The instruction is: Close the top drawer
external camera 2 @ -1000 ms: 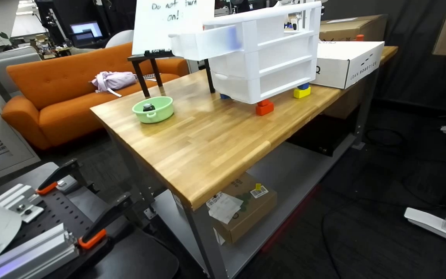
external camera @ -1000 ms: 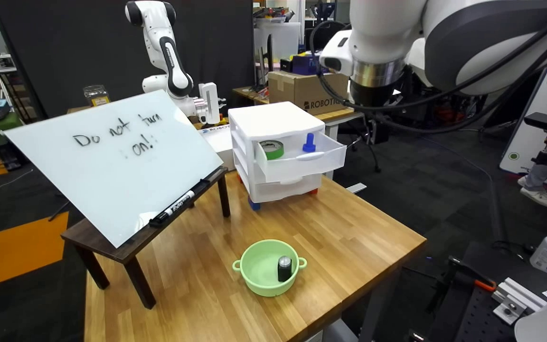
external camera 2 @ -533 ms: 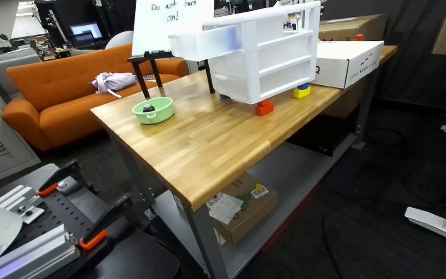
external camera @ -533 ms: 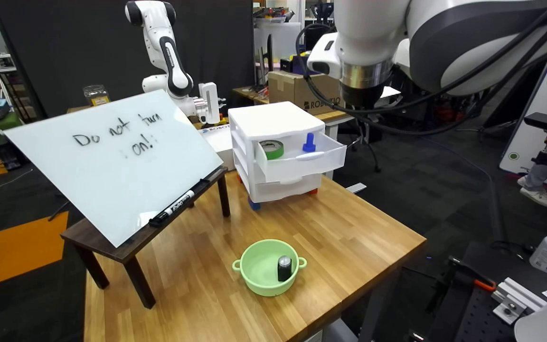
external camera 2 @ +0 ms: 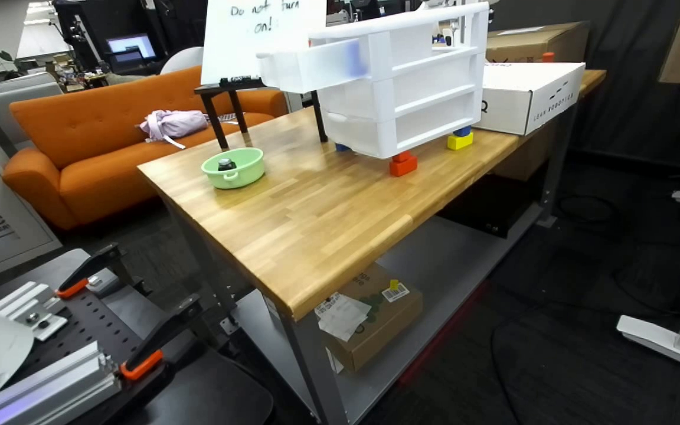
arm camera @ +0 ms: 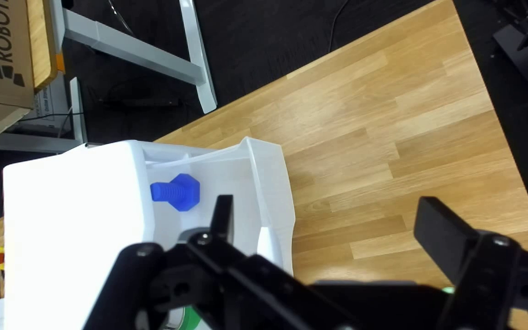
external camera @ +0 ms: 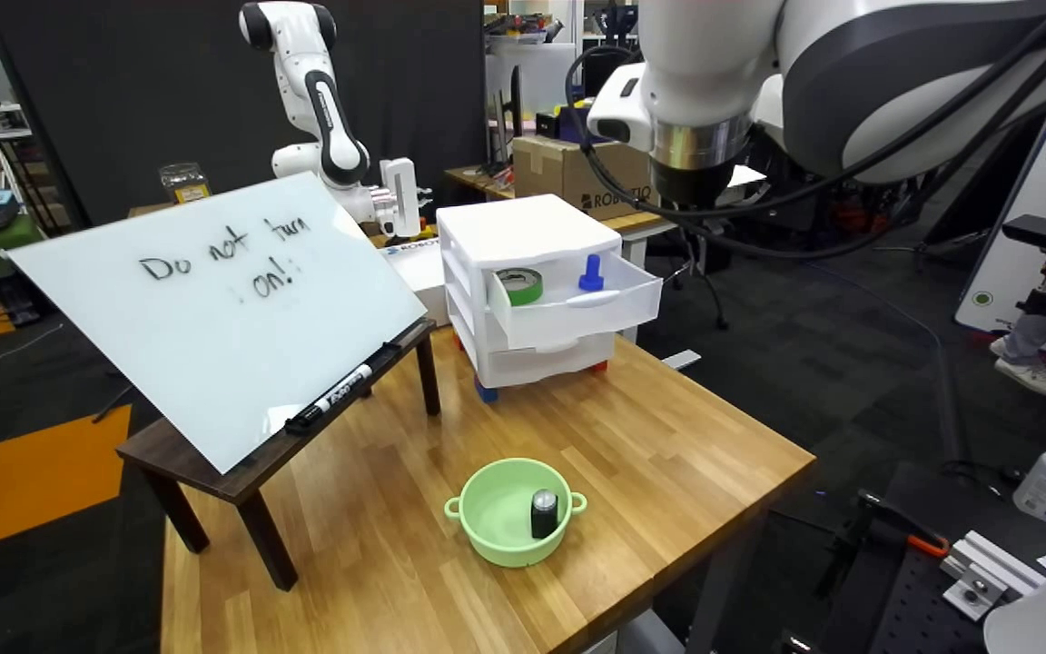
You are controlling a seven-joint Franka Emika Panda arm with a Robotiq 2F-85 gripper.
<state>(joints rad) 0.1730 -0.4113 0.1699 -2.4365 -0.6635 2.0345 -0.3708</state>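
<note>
Our white robot arm [external camera: 714, 64] shifted, then paused; the shallow white plastic top drawer [external camera: 577, 318] remains out (black two-fingered gripper [arm camera: 330, 220] wide, empty). We judge the push pending.

In an exterior view, glare spots the whiteboard [external camera: 214, 313] at its five o'clock and the floor [external camera: 832, 327] lies dim at three; in the wrist view, the drawer unit [arm camera: 74, 229] is overexposed at eight, the gripper [arm camera: 330, 224] blurred.

The shallow, translucent white top drawer [external camera: 573, 318] juts open, just right of centre in an exterior view, left of centre in the wrist view.
</note>
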